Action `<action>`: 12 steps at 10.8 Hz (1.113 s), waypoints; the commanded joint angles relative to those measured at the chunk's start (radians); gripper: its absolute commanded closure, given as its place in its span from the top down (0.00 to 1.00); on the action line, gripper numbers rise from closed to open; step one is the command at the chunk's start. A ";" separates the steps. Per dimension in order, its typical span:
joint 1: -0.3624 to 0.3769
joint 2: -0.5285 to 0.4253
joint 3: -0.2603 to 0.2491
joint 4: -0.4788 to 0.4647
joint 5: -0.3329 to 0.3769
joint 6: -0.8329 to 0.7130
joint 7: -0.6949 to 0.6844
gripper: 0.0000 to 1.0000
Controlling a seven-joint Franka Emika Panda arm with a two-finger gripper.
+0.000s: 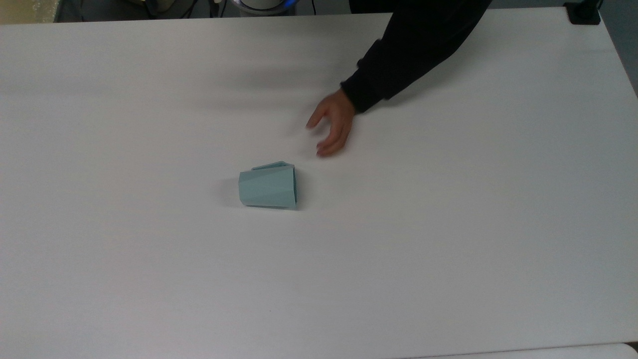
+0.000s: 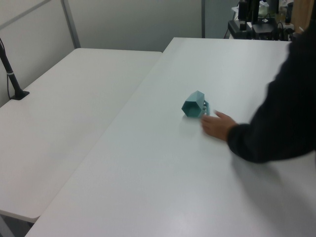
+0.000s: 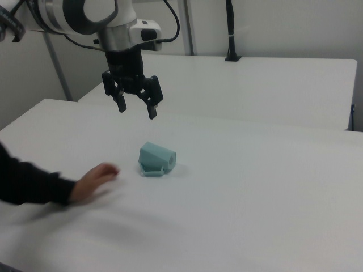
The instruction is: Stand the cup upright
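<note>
**Cup on its side, open jaws hanging above and behind it**

The cup lies tipped over on the white table, its faceted pale teal wall against the surface. In the right view the gripper hangs in the air with its two fingers spread apart and nothing between them, pointing down. The cup sits below the jaws and a little toward the right view's right, well apart from the fingertips, with bare table under them.

In the top view the cup has its narrower end toward the top view's left and the handle on its upper edge. A person's hand, coming out of a black sleeve, hovers near the cup's wide end, not touching it. In the left view that hand is just beside the cup.
</note>
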 commanded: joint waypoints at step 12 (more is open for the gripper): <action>0.035 0.048 0.007 0.043 -0.016 0.061 0.064 1.00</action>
